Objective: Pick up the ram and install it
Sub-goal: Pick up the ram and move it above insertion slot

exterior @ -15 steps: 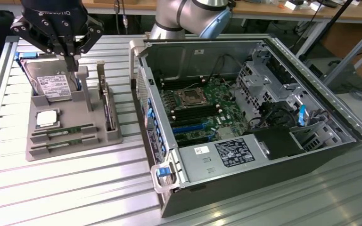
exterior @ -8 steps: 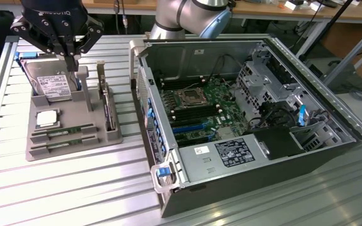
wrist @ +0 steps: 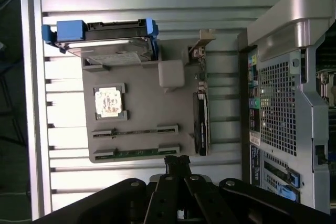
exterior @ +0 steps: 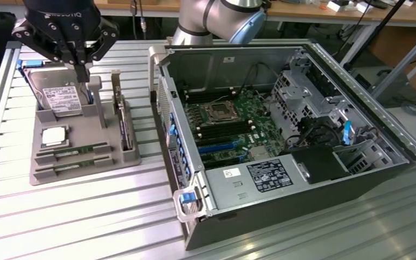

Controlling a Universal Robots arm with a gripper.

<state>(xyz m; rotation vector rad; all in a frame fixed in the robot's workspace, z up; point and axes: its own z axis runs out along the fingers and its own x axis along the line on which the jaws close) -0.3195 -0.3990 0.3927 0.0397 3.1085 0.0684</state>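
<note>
Two ram sticks, thin and green, lie in the slots of a grey holder (exterior: 85, 176): one ram (exterior: 72, 150) and a second ram (exterior: 74, 164) closer to the holder's front edge. From the wrist, the green ram (wrist: 137, 153) sits in the slot closest to my fingertips. My black gripper (exterior: 84, 76) hangs above the holder's far end, over the hard drive (exterior: 60, 97), well clear of both sticks. The gripper (wrist: 177, 162) is shut with nothing between its fingers. The open computer case (exterior: 280, 189) with its green motherboard (exterior: 240, 127) stands on the exterior view's right.
The holder also carries a square silver processor (exterior: 54, 136) and an upright card with a metal bracket (exterior: 125, 127). The arm's grey joint (exterior: 222, 21) rises behind the case. The slatted metal table (exterior: 85, 222) has free room in front of the holder.
</note>
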